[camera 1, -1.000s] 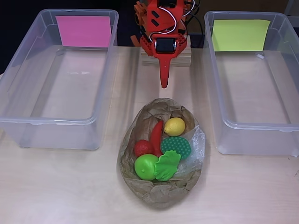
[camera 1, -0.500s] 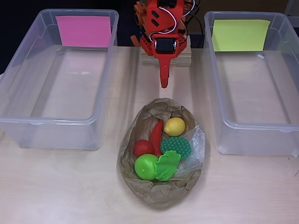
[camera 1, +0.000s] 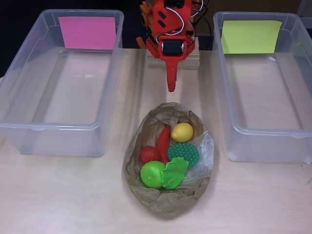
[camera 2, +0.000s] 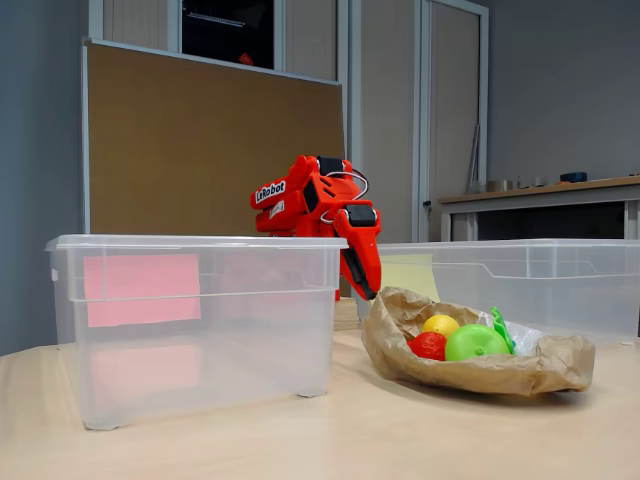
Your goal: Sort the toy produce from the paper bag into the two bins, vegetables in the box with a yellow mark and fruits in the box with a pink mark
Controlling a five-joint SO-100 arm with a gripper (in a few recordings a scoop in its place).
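Nearest in the overhead view lies the crumpled brown paper bag [camera 1: 168,195], opened out into a shallow, wrinkled oval nest on the pale wood-grain tabletop [camera 1: 58,195]. Inside it the smooth plastic toys sit packed together: a round bright green apple [camera 1: 151,174] touching a ruffled green leafy piece [camera 1: 174,173], a bumpy red strawberry [camera 1: 148,154], a slim red chili [camera 1: 163,141], a dotted dark green oval piece [camera 1: 184,153] and a glossy yellow lemon [camera 1: 182,132]. A bit of clear film [camera 1: 205,151] shows at the bag's right side.

To either side stand two clear, rounded-corner plastic boxes: the bin with the pink paper mark [camera 1: 87,32] on the picture's left, the bin with the yellow mark [camera 1: 251,36] on the right.

Farther back, between the bins, the red printed arm sits on a small wooden block [camera 1: 192,58]. Its claw [camera 1: 170,87] points down toward the bag, tapering to a closed point with nothing in it, hanging just short of the bag's far rim.
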